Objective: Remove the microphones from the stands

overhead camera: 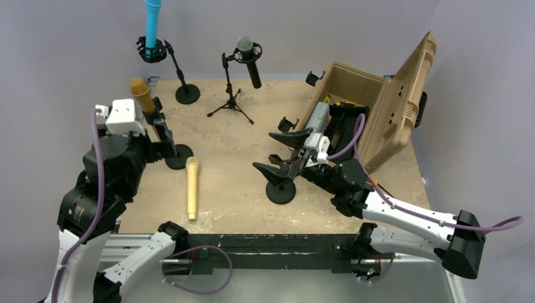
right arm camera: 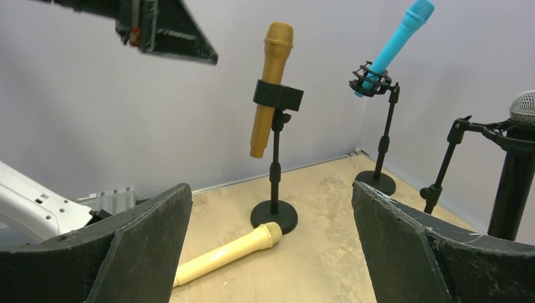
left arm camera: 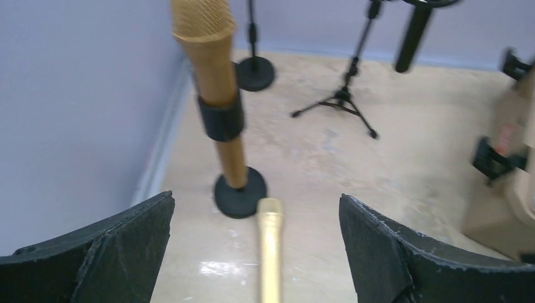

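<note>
A gold microphone (overhead camera: 142,95) stands upright in a black clip on a round-based stand (overhead camera: 180,156) at the left. It also shows in the left wrist view (left arm camera: 214,69) and the right wrist view (right arm camera: 270,95). My left gripper (overhead camera: 163,136) is open and empty, close beside this stand, with the microphone ahead and to the upper left (left arm camera: 257,208). A cream microphone (overhead camera: 192,188) lies loose on the table by the stand's base. My right gripper (overhead camera: 282,154) is open and empty at mid-table, facing the gold microphone (right arm camera: 271,189).
A blue microphone (overhead camera: 152,25) sits in a stand at the back left. A black microphone with a grey head (overhead camera: 250,60) hangs on a tripod stand at the back. A black round stand base (overhead camera: 281,191) sits under my right gripper. An open tan case (overhead camera: 372,107) stands at the right.
</note>
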